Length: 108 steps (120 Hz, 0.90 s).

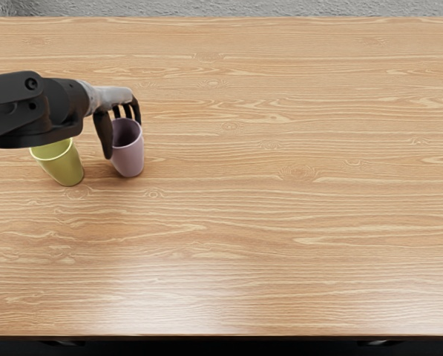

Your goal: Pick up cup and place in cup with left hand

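Note:
My left hand reaches in from the left and is bent down at the purple cup, covering part of the view behind and to the left of its rim. The purple cup is upright with its mouth up, and I cannot tell whether it is held. Just left of it, apart from it, stands the yellow-green cup, also mouth up. My left forearm passes over the far part of that cup's rim and hides it.
Both cups are on the left part of the wooden table. The table's near edge runs along the bottom of the view, and a grey textured surface lies beyond its far edge.

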### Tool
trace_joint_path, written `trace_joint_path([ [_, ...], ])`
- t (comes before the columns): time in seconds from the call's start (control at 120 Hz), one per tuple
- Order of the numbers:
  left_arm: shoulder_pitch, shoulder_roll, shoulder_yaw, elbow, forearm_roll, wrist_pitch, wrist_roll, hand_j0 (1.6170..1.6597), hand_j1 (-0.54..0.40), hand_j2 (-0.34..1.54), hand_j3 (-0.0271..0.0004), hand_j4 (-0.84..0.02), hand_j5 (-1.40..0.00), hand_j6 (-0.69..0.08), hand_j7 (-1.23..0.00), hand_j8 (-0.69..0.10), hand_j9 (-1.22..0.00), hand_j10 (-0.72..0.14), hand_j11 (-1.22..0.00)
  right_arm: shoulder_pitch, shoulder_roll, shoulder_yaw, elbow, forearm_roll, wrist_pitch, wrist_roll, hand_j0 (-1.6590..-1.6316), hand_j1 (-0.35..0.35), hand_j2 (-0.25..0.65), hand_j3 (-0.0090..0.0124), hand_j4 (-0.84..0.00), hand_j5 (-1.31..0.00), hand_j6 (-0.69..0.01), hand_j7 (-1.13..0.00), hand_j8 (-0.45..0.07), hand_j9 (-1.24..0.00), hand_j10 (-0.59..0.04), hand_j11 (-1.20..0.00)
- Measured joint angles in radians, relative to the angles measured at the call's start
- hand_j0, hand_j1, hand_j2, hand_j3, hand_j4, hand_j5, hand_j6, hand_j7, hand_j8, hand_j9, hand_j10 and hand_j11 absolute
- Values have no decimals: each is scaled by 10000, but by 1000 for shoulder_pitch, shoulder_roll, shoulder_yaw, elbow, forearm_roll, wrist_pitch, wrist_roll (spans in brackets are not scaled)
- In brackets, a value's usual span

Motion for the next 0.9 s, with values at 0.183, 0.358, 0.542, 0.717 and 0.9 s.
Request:
trace_joint_path([
  [0.183, -30, 44, -28, -61, -4, -9, 13, 16569, -1370, 2825, 0, -4725, -6749, -3521, -6729, -4129, -6536, -4870, -6541, 0, 0, -1, 0, 0, 0, 0, -16581, -3203, -49, 0, -240, -311, -240, -311, -239, -311, -239, -311],
  [0.358, -40, 105, -57, -117, -1, -43, 16, 16561, -1190, 2048, 0, -4579, -6645, -3420, -6717, -4001, -6625, -4932, -6627, 0, 0, 0, 0, 0, 0, 1, -16581, -3203, -49, 0, -240, -311, -240, -311, -239, -311, -239, -311],
  [0.542, -46, 160, -114, -153, -5, -89, 16, 16558, -1149, 2016, 0, -4552, -6710, -3437, -6717, -4107, -6661, -4954, -6663, 0, 0, 1, 0, 0, 0, 1, -16581, -3203, -49, 0, -240, -311, -240, -311, -240, -311, -239, -311],
  [0.717, -45, 210, -174, -180, -18, -133, 16, 16557, -1158, 1986, 0, -4546, -6876, -3446, -6905, -4017, -6763, -5014, -6768, 0, 0, 2, 0, 0, 0, 1, -16581, -3203, -49, 0, -240, -311, -240, -311, -240, -311, -239, -311],
  [0.9, -46, 275, -228, -198, -48, -196, 16, 16556, -1132, 2238, 0, -4605, -6855, -3499, -6852, -4197, -6850, -5089, -6853, 1, 0, 3, 0, 0, 0, 2, -16581, -3203, -49, 0, -240, -311, -240, -311, -240, -311, -240, -311],
])
